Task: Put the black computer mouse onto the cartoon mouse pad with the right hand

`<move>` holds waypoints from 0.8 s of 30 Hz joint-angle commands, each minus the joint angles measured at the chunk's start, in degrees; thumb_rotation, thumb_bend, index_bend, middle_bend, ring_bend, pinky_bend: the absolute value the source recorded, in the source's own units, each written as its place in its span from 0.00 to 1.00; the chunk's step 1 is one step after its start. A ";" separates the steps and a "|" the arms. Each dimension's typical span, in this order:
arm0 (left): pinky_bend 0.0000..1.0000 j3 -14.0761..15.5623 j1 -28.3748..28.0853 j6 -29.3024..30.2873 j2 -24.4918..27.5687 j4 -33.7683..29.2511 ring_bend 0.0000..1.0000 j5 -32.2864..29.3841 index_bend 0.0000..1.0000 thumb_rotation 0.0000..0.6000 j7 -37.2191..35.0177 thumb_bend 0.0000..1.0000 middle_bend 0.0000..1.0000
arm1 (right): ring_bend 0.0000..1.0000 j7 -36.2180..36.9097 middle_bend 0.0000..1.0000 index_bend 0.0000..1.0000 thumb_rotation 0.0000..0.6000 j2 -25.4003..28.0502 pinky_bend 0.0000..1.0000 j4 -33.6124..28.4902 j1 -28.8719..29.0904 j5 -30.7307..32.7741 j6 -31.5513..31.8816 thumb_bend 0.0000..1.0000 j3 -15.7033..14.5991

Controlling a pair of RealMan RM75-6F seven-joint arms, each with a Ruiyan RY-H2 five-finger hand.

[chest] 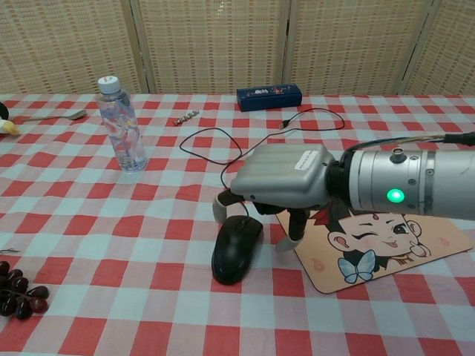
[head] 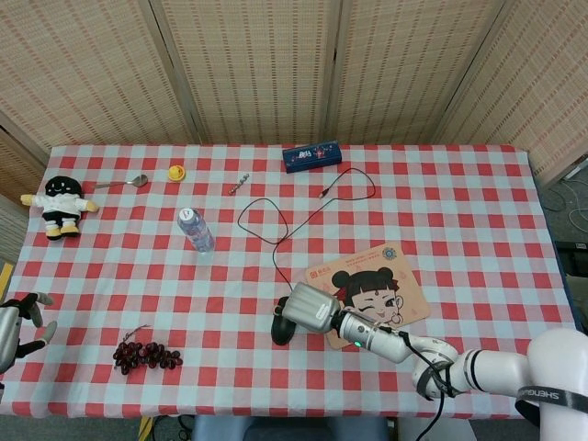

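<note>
Black computer mouse [head: 286,323] sits on the checked table [head: 459,211] toward its near edge, about mid-width, just left of the cartoon mouse pad [head: 386,285] — not on it yet. Head view: right hand [head: 308,308] hangs over the mouse's right flank, covering part of it; cord [head: 276,241] runs from the nose toward the far edge in loose loops. Left hand [head: 16,326] is at the near-left corner, fingers apart, holding nothing. Chest view: right hand [chest: 278,182] is above the mouse [chest: 237,248], fingers spread and pointing down, one on each side of the front end, no clamp visible — contact I can't confirm. Pad [chest: 386,245] lies flat just beside the mouse on its right, the hand overlapping its left edge. Handling guess: light, rigid shell, smooth and curved on top, so likely slippery from above; grip the two long sides near the middle, thumb opposing fingers. The cord will drag — it looks slack enough for the short hop, but lift low and don't snag the loop. The pad is thin and may slide if nudged.
</note>
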 commanded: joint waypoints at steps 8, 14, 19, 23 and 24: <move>0.60 -0.15 0.02 -0.17 0.10 0.22 0.51 -0.34 0.52 1.00 -0.39 0.33 0.64 | 1.00 -4.08 1.00 0.24 1.00 -3.32 1.00 1.31 1.84 2.33 -1.10 0.00 0.10; 0.60 -0.27 0.13 -0.04 0.34 0.19 0.51 -0.44 0.52 1.00 -0.85 0.33 0.64 | 1.00 -7.17 1.00 0.24 1.00 -4.61 1.00 1.67 2.83 5.33 -2.63 0.00 0.69; 0.60 -0.33 0.21 -0.04 0.51 0.22 0.51 -0.52 0.52 1.00 -1.32 0.33 0.64 | 1.00 -10.33 1.00 0.24 1.00 -5.07 1.00 1.75 3.41 8.66 -3.91 0.00 1.10; 0.60 -0.35 0.19 -0.05 0.61 0.21 0.51 -0.44 0.52 1.00 -1.51 0.33 0.64 | 1.00 -12.26 1.00 0.24 1.00 -5.68 1.00 2.38 3.97 11.31 -4.71 0.00 1.43; 0.60 -0.34 0.20 -0.04 0.63 0.19 0.51 -0.40 0.52 1.00 -1.54 0.33 0.64 | 1.00 -12.76 1.00 0.24 1.00 -5.91 1.00 2.57 4.13 11.90 -4.78 0.00 1.45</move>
